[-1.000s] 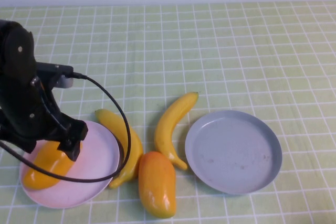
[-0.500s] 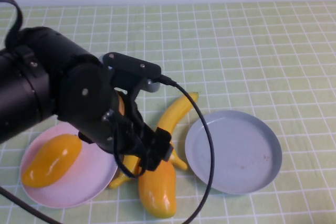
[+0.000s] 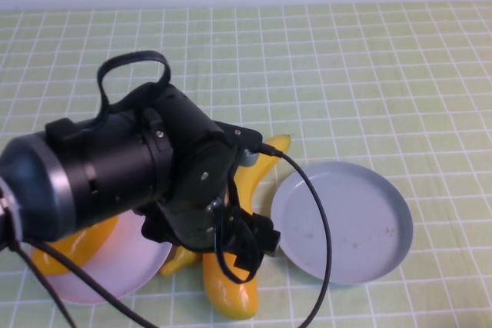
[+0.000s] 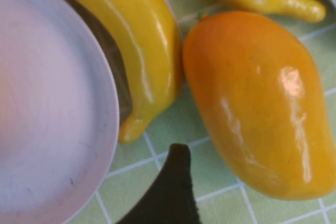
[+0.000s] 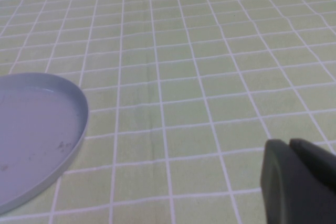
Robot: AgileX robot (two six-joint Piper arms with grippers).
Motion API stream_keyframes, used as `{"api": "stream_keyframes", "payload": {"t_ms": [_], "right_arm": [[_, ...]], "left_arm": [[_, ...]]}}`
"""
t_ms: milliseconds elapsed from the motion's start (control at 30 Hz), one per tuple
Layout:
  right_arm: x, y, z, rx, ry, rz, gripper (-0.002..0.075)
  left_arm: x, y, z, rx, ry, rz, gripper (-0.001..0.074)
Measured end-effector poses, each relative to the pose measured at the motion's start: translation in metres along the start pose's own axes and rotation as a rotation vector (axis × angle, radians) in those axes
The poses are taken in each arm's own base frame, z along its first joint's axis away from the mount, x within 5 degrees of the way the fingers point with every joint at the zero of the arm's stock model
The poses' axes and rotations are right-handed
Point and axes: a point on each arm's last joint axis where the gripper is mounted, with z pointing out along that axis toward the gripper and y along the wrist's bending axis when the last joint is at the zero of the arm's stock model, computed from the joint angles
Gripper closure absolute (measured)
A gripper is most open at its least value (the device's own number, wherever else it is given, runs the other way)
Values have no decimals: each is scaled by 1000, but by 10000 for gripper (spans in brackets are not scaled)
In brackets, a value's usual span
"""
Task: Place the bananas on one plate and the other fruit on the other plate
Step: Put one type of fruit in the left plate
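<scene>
One mango (image 3: 65, 250) lies on the pale pink plate (image 3: 115, 270), mostly hidden by my left arm. The second mango (image 3: 231, 291) lies on the cloth in front of the bananas and takes up the right part of the left wrist view (image 4: 257, 98). My left gripper (image 3: 247, 245) hovers open just above it; one finger (image 4: 170, 192) shows beside the mango's end. One banana (image 3: 260, 160) lies left of the empty grey-blue plate (image 3: 342, 220). The other banana (image 4: 142, 45) lies against the pink plate's rim (image 4: 107, 129). My right gripper (image 5: 290, 142) is shut and empty over bare cloth.
A green checked cloth (image 3: 346, 74) covers the table. My left arm's black body and cable (image 3: 307, 213) hang over the fruit and reach the grey-blue plate's near edge. The grey-blue plate's rim (image 5: 79, 124) also shows in the right wrist view.
My left arm has swung right from the pink plate, leaving a mango on it, and now hangs low over the second mango. The fruit on the cloth has not moved.
</scene>
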Motion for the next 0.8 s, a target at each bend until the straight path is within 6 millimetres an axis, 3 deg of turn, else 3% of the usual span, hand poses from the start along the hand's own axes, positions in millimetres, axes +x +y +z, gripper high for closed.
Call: {"api": "stream_keyframes", "payload": {"t_ms": [600, 800], "right_arm": [[0, 0, 0, 0, 0, 0, 743], [0, 0, 0, 0, 0, 0, 743]], "left_arm": [[-9, -13, 63, -38, 77, -111, 66], [-11, -16, 73, -28, 76, -88, 66]]}}
